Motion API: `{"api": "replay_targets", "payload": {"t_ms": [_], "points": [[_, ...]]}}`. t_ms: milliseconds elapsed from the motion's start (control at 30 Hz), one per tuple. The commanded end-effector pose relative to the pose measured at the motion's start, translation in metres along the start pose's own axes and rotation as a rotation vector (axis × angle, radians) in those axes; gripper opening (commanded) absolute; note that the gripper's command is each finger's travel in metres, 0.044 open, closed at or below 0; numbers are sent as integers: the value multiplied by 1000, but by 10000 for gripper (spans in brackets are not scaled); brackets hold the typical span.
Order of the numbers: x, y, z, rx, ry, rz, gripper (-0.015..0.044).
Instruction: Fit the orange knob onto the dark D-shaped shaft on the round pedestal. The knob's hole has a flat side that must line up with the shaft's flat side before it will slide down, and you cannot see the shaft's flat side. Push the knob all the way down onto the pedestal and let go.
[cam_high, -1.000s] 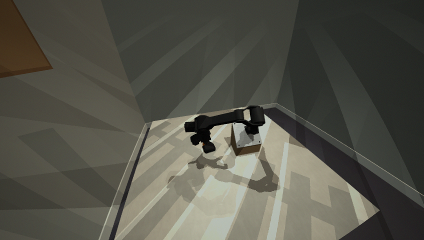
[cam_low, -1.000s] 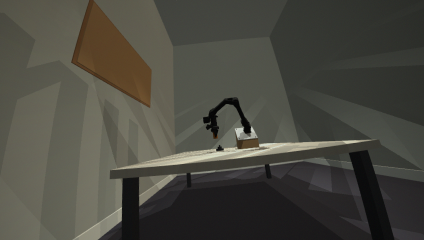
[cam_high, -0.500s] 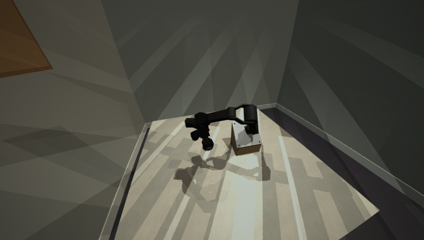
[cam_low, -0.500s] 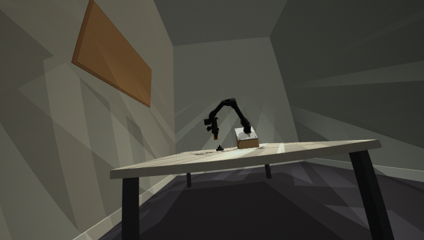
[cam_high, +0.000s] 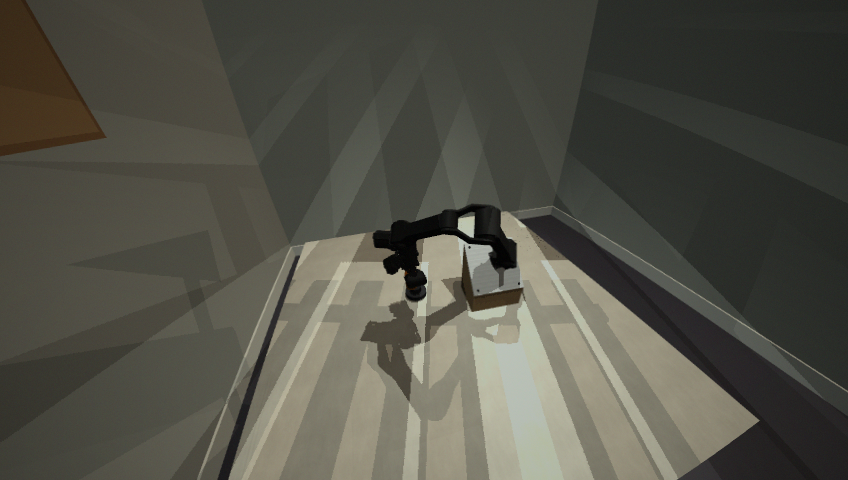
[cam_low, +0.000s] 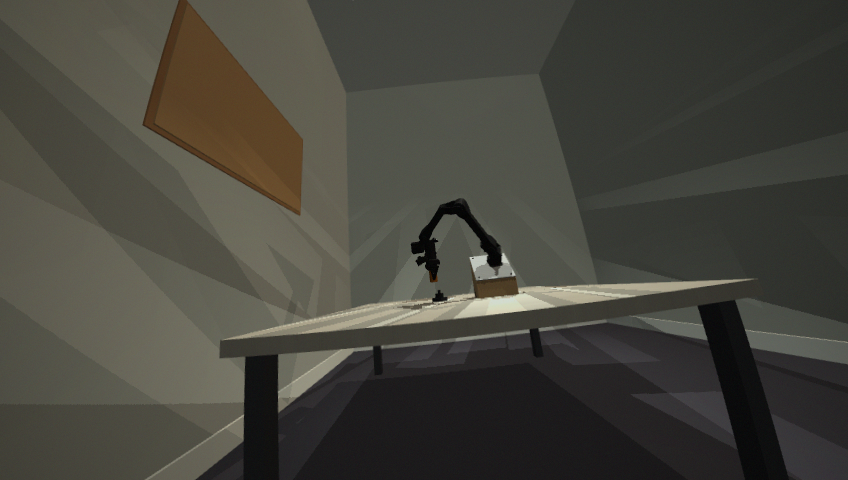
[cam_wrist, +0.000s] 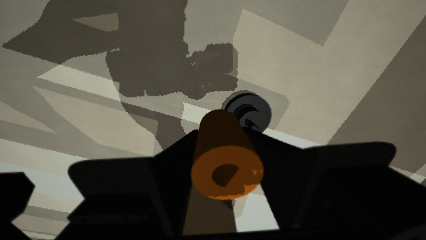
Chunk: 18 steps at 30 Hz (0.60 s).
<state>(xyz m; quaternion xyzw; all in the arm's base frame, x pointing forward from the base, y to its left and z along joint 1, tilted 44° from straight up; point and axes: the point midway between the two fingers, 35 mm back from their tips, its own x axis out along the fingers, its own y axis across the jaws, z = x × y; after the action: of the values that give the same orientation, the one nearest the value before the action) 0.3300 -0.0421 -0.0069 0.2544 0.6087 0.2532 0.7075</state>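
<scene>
My gripper (cam_low: 433, 275) (cam_wrist: 220, 132) is shut on the orange knob (cam_low: 431, 279) (cam_wrist: 220, 137), which hangs between the fingertips. In the wrist view the knob's end face shows a dark D-shaped hole. The dark round pedestal (cam_low: 439, 299) (cam_wrist: 263, 110) stands on the table with its short shaft upright. In the exterior view the knob is above the pedestal and a little to its left, with a gap between them. In the wrist view the pedestal is partly hidden behind the knob and a finger. In the top view the gripper hides most of the knob and overlaps the pedestal (cam_high: 415, 295).
The arm's base stands on a brown box with a light top plate (cam_high: 484, 279) (cam_low: 496, 287), to the right of the pedestal. Striped shadows and the arm's own shadow lie over the pale table (cam_high: 333, 416) (cam_low: 368, 326). An orange-brown panel (cam_high: 41, 77) (cam_low: 226, 118) hangs on the left wall.
</scene>
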Motion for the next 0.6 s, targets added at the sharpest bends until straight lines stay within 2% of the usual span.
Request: {"api": "replay_targets", "payload": {"t_ms": [0, 567], "points": [[3, -16, -7, -7, -3, -3, 0], [19, -58, -28, -39, -5, 5, 0]]}}
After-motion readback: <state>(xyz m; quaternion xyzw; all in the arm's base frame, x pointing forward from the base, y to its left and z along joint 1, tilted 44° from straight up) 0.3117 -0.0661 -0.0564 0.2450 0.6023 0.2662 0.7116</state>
